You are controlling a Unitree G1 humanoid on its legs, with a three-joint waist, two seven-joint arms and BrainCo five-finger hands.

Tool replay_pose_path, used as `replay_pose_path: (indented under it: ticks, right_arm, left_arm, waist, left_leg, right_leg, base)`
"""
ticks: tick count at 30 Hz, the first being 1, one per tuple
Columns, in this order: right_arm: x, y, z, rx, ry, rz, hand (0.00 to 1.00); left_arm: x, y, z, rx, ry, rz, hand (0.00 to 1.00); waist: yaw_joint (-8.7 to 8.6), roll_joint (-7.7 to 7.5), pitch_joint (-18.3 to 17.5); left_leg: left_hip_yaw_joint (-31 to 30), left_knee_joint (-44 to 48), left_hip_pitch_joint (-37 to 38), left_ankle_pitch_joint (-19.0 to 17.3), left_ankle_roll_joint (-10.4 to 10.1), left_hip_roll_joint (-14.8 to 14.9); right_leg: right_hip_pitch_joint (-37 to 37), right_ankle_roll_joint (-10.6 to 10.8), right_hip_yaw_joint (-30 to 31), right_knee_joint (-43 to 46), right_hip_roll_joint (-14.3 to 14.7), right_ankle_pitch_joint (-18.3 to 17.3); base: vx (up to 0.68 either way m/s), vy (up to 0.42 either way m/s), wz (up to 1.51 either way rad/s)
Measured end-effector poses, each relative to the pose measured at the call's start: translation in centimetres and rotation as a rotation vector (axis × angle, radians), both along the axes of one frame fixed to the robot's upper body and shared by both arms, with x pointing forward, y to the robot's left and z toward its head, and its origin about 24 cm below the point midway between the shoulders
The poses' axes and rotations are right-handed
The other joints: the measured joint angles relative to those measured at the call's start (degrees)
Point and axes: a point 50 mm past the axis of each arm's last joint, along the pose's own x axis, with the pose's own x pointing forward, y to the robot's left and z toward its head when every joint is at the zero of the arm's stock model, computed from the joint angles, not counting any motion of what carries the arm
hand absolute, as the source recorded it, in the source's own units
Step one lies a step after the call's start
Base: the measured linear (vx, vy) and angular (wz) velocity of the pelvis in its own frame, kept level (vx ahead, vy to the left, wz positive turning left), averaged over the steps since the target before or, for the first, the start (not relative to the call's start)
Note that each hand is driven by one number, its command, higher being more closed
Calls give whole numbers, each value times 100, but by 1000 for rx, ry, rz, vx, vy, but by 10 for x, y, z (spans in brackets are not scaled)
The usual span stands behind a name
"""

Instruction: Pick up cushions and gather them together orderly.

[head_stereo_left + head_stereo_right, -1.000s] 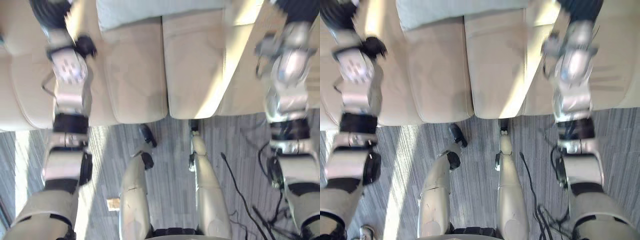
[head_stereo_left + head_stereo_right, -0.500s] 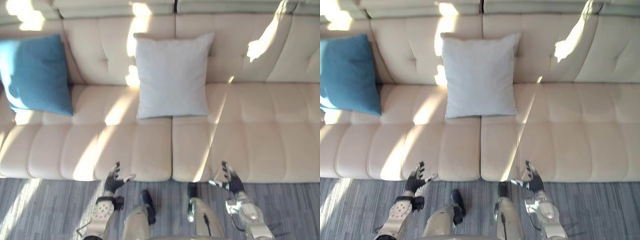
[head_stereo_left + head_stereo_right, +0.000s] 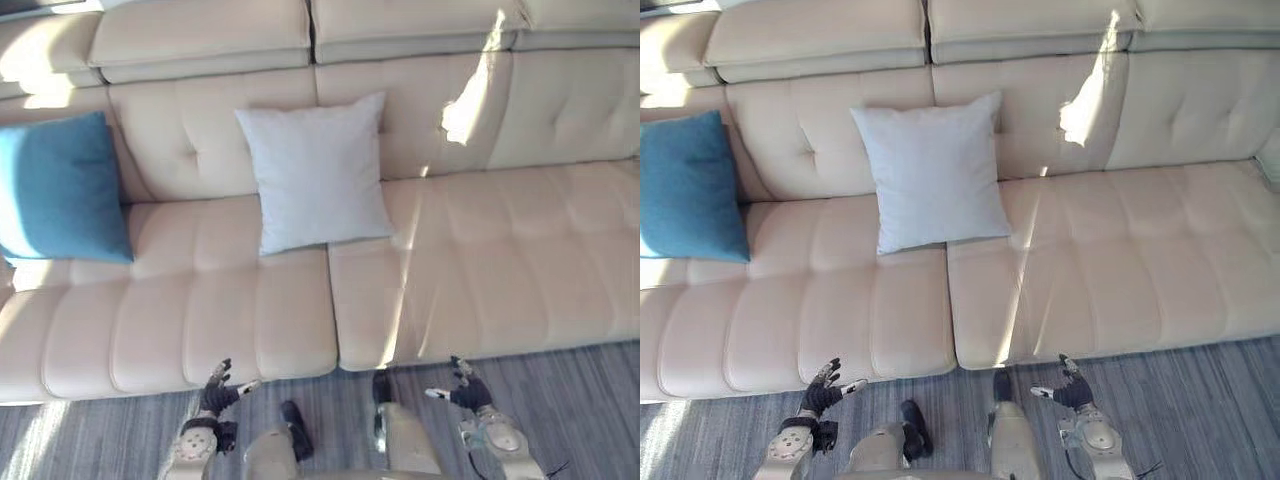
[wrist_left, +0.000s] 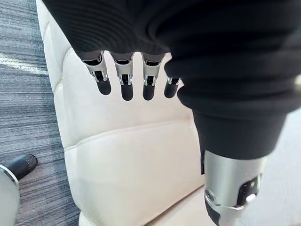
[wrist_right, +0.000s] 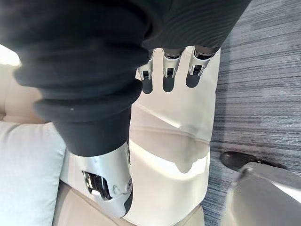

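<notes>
On the sofa (image 3: 480, 260): a white cushion (image 3: 315, 170) leans upright against the backrest near the middle seam, its lower edge on the seat. A blue cushion (image 3: 60, 190) leans the same way, well apart from it, toward the robot's left end.
Left hand (image 3: 213, 395): low before the seat's front edge, above the grey carpet (image 3: 570, 385). Its fingers (image 4: 122, 82) are nearly straight and spread, and it grasps nothing.
Right hand (image 3: 465, 393): mirrors the other across the seam, fingers (image 5: 169, 70) extended, thumb apart, also empty.
Step in hand: drawing the hands back from over the seat and turning; neither cushion is touched and both lie far up the seat from the hands.
Doing it well: close in on the sofa first, because the reach looks too long from this stance. Take one cushion by opposite side edges with both hands (soft filling sags under a one-sided pinch). Carry it level and set it upright just beside the other, edges aligned, both against the backrest. Moving the white one toward the blue seems the simpler order.
Hard to make out: the blue cushion's outer edge is cut by the frame. The sofa runs past both sides, so cushions farther along cannot be ruled out. Both palms face away from the wrist cameras.
</notes>
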Motion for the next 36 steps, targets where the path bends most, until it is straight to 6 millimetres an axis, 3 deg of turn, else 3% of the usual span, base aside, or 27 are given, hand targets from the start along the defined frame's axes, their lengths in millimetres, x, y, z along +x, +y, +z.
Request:
replay_pose_path:
  ticks: [1, 2, 3, 4, 5, 8, 9, 11, 12, 16, 17, 19, 22, 28, 33, 34, 35, 36]
  right_arm:
    - [-3, 2, -2, 5, 10, 3, 0]
    - [-6, 8, -4, 12, 22, 24, 0]
    - [-5, 10, -5, 18, 21, 27, 0]
    - [-3, 11, -4, 17, 14, 27, 0]
    - [3, 8, -1, 7, -1, 26, 0]
    - [21, 3, 10, -21, -56, 35, 0]
    - [27, -2, 14, -41, -71, 32, 0]
    - [24, -3, 13, -44, -63, 25, 0]
    - [23, -4, 12, -45, -59, 21, 0]
    - [28, -4, 14, -51, -71, 32, 0]
    - [28, -6, 16, -56, -76, 27, 0]
    - [31, -10, 20, -73, -97, 26, 0]
    - [22, -13, 22, -79, -106, 9, 0]
    - [10, -20, 18, -83, -83, -26, 0]
    - [13, -19, 20, -73, -99, -50, 0]
    - [18, -17, 22, -69, -111, -39, 0]
    - [21, -15, 23, -65, -122, -38, 0]
    - [24, -14, 27, -67, -142, -36, 0]
  left_arm:
    - [-1, 0, 1, 1, -2, 0, 0]
    - [-4, 2, 1, 5, -3, 0, 0]
    - [-5, 3, 2, 8, -1, 1, 0]
    - [-3, 2, 3, 8, -7, 0, 0]
    - [0, -3, 3, -9, -13, 3, 0]
    - [5, -16, 3, -45, -31, -4, 0]
    - [6, -21, 3, -55, -32, -7, 0]
    - [8, -22, 3, -54, -37, -11, 0]
    - [8, -21, 4, -51, -39, -8, 0]
    - [6, -21, 3, -47, -34, -4, 0]
    - [3, -20, 2, -47, -27, 0, 0]
    - [0, -19, 1, -45, -23, 5, 0]
    - [5, -9, 8, -12, -50, 3, 0]
    - [9, -5, 13, 23, -69, -25, 0]
    - [16, -12, 16, 18, -86, -61, 0]
    - [17, -13, 18, 14, -96, -68, 0]
    - [17, -13, 19, 13, -102, -70, 0]
    - [20, -18, 20, 4, -111, -81, 0]
  waist:
    - [18, -31, -20]
    - [25, -174, -107]
    - [23, -258, -161]
    - [35, -302, -168]
    - [95, -317, -196]
    - [329, 27, -119]
    - [294, 323, 29]
    - [293, 278, 85]
    - [281, 198, 90]
    - [289, 221, 76]
    - [284, 229, 72]
    - [280, 296, 38]
    - [140, 189, -11]
    - [6, 234, -128]
    - [-100, 233, -130]
    - [-144, 233, -129]
    - [-155, 205, -127]
    - [-221, 232, -110]
  left_leg:
    - [-50, 51, -5, 6, -9, 2]
    - [-145, 135, -85, 71, -73, -1]
    - [-264, 219, -261, 197, -110, 3]
    - [-369, 256, -448, 331, -151, 20]
    - [-424, 129, -589, 587, -227, 40]
    - [-403, -738, -779, 1417, -391, 296]
    - [-514, -1135, -778, 1715, -552, 444]
    - [-538, -1108, -727, 1667, -636, 402]
    - [-544, -567, -741, 1326, -641, 292]
    - [-767, 660, -590, 265, -562, 28]
    - [-916, 637, -259, -98, -585, -127]
    - [-996, -70, 161, -291, -598, -266]
    - [-957, -1054, 547, -53, -479, -503]
    - [-734, -1206, 774, -21, -418, -657]
    - [54, -1045, 949, -198, -242, -585]
    - [529, -860, 955, -360, -224, -451]
    - [816, -773, 977, -435, -177, -383]
    - [1215, -625, 1013, -565, -151, -288]
  right_leg:
    - [56, 55, 19, 461, -35, -119]
    - [300, 193, 82, 1019, -126, -228]
    - [592, 358, 126, 1080, -171, -338]
    - [778, 451, 93, 662, -164, -722]
    - [927, 205, -44, 84, -19, -1068]
    - [1066, -289, -275, -1335, 425, -1434]
    - [1028, -486, -445, -1517, 651, -1244]
    - [960, -631, -488, -1543, 646, -1138]
    - [865, -726, -489, -1626, 579, -972]
    - [727, -695, -258, -2182, 551, -394]
    - [759, -627, -137, -2484, 579, -139]
    - [795, -547, -63, -2766, 641, 61]
    - [922, -352, -71, -3195, 515, 356]
    - [1167, -229, 121, -3646, 408, 673]
    - [968, -145, 868, -3628, 613, 855]
    - [762, -67, 757, -3643, 700, 1039]
    - [687, -239, 426, -3684, 629, 915]
    - [562, -608, -506, -3489, 383, 739]
  base:
    - [-192, -197, 35]
    - [-209, -277, 39]
    - [-237, -306, 45]
    - [-255, -271, 31]
    - [-302, -237, 1]
    - [-332, -230, -28]
    - [-399, -203, -4]
    - [-375, -151, 11]
    - [-283, -118, 4]
    - [-225, -7, -24]
    - [-147, 92, -35]
    - [-114, 101, -30]
    - [-114, 120, -2]
    - [-7, 109, -16]
    - [5, 48, -89]
    - [-39, 20, -149]
    - [-65, 20, -191]
    - [-45, 33, -186]
